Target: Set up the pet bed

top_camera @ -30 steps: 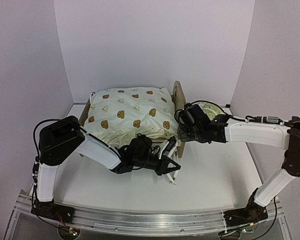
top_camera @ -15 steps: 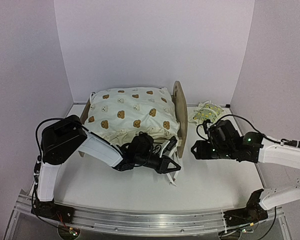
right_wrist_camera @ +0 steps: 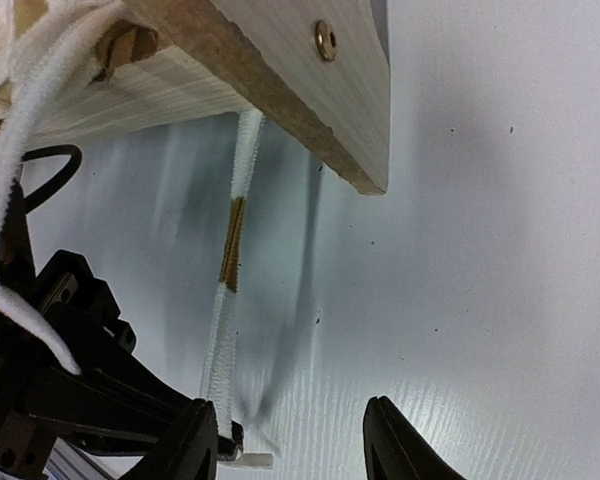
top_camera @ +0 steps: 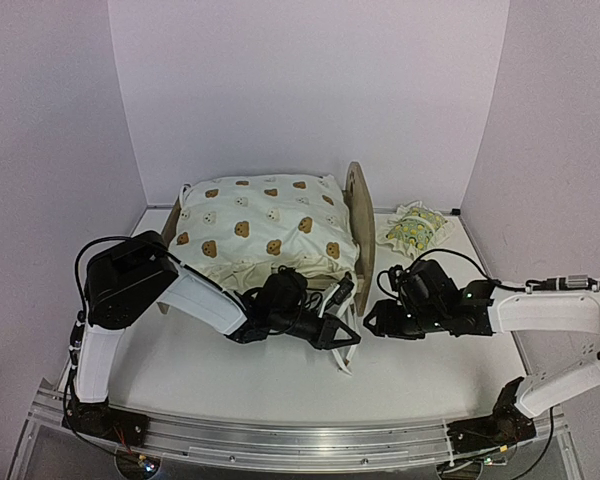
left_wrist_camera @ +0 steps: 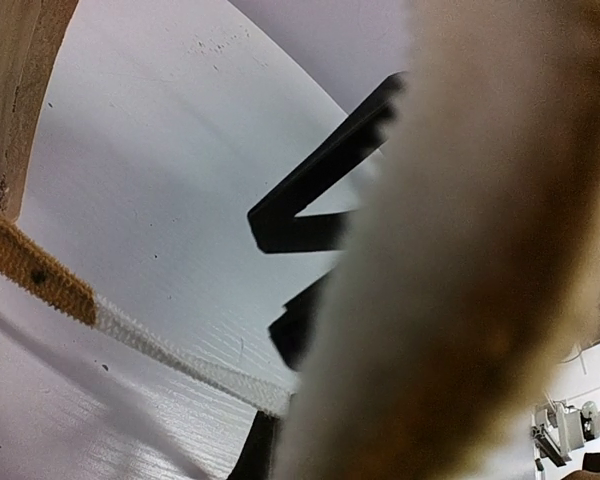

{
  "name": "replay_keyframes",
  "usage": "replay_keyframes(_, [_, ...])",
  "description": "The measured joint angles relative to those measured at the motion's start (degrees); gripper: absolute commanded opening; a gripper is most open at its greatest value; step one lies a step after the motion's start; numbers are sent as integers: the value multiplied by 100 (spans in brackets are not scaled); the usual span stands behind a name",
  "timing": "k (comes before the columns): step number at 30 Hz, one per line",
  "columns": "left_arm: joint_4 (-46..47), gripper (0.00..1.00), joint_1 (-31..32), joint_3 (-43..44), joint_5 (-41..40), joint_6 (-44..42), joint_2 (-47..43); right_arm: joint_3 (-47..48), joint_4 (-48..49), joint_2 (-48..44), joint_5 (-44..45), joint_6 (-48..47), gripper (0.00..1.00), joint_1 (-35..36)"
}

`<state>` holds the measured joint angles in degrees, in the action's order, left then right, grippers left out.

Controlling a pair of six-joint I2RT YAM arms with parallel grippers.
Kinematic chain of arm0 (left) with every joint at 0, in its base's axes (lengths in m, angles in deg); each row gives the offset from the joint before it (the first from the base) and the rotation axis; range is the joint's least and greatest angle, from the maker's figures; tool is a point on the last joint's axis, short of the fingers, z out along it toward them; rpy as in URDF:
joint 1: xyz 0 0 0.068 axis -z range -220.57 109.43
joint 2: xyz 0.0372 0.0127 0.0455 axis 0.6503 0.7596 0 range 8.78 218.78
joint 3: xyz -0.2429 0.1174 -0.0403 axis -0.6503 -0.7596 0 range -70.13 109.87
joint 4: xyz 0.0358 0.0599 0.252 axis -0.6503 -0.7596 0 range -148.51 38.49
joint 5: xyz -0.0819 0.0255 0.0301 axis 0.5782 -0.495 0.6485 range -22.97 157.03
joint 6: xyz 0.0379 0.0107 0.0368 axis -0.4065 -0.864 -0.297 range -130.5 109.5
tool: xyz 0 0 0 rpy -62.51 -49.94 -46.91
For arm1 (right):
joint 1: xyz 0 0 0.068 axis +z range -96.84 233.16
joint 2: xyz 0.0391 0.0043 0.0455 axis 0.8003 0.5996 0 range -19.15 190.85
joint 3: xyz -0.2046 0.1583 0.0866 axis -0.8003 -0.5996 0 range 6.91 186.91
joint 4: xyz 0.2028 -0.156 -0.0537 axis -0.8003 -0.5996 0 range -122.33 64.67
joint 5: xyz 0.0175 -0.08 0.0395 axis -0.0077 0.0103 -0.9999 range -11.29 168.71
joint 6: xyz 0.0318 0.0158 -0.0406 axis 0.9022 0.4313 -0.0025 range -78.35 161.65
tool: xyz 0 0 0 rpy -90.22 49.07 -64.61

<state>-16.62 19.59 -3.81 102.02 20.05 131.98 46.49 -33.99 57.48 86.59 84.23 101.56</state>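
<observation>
Swung down low, the right pincer (top_camera: 375,322) is held open by the near corner of the pet bed (top_camera: 357,205), set back on the counter (top_camera: 430,375). The left pincer (top_camera: 340,330) is clamped on a tie cord (right_wrist_camera: 235,230). Light, rigid wood; a side rail is judged the best hold.

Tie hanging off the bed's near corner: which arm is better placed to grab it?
Right. The right end effector is open, with the tie hanging just ahead beside the bed corner. The left end effector is shut, close against the cushion.
</observation>
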Motion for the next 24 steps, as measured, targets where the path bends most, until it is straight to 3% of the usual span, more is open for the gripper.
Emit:
replay_keyframes(10, [0,0,-33,0,60,2,60,59,513,654,-320,185,48,-17])
replay_keyframes(19, [6,0,-33,0,129,36,195,62,609,549,-441,191,48,-15])
replay_keyframes(24, [9,0,-33,0,137,102,196,63,646,522,-460,251,42,-15])
